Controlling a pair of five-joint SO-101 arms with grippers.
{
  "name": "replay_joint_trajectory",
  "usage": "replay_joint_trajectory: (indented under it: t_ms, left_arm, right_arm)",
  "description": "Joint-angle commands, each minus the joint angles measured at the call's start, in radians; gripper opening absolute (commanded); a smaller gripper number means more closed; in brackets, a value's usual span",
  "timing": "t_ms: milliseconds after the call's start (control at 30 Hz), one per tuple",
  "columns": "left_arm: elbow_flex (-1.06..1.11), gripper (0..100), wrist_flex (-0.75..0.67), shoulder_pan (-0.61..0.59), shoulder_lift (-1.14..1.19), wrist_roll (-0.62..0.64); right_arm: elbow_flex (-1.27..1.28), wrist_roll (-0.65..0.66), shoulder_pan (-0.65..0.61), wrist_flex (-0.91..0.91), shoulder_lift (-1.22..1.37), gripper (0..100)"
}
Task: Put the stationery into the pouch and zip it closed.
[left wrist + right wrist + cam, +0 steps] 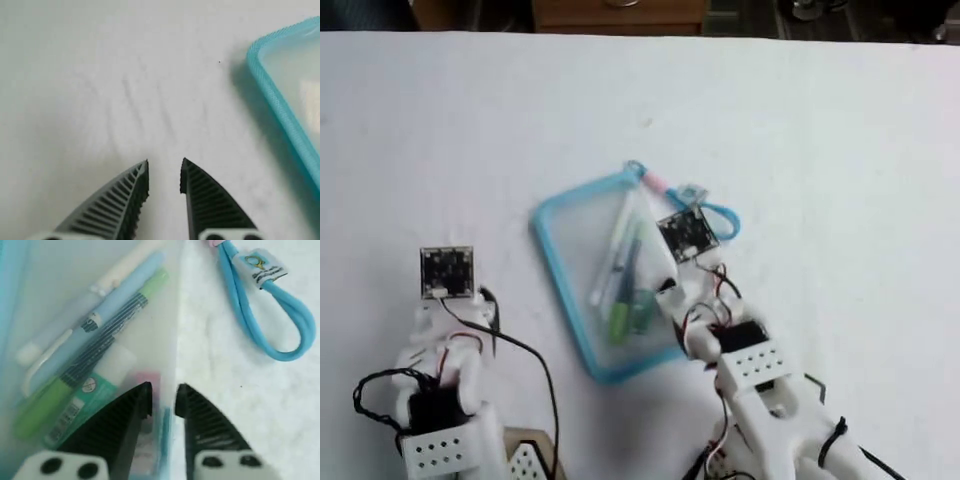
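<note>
The clear pouch (582,262) with blue trim lies flat mid-table. Inside it are a white pen (125,267), a light blue pen (117,302), a green marker (37,412), a green tube (75,407) and a small pink item (146,380). My right gripper (163,397) hovers over the pouch's right edge (176,340), fingers a narrow gap apart, the edge running between them. A pink zipper pull (655,183) sits at the pouch's far corner. My left gripper (164,172) is open over bare table, left of the pouch corner (272,87).
A blue loop strap (270,315) with a small tag (260,267) trails from the zipper pull onto the table beside the right arm (740,360). The left arm (445,390) stays near the front edge. White tabletop (800,140) stretches all around.
</note>
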Motion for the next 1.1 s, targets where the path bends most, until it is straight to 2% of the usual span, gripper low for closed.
replay_joint_trajectory:
  t_ms: [0, 133, 267, 600, 800, 1067]
  left_arm:
    - [-0.003, 13, 0.049, 0.010, -0.005, 0.003]
    - [-0.003, 12, 0.061, 0.010, -0.005, 0.011]
    - [-0.003, 2, 0.061, 0.008, -0.005, 0.011]
    - [-0.003, 4, 0.063, 0.008, -0.005, 0.008]
    - [-0.003, 4, 0.063, 0.008, -0.005, 0.009]
    - [-0.003, 4, 0.063, 0.008, -0.005, 0.009]
  right_arm:
    - [0.069, 0.008, 0.004, -0.019, -0.001, 5.6]
    - [0.092, 0.000, 0.025, -0.013, -0.045, 3.2]
    - [0.141, 0.005, 0.030, -0.013, -0.130, 1.8]
    - [0.288, 0.006, 0.030, -0.010, -0.406, 1.8]
    - [0.296, 0.006, 0.027, 0.165, -0.536, 1.8]
    - [0.296, 0.006, 0.027, 0.295, -0.631, 1.8]
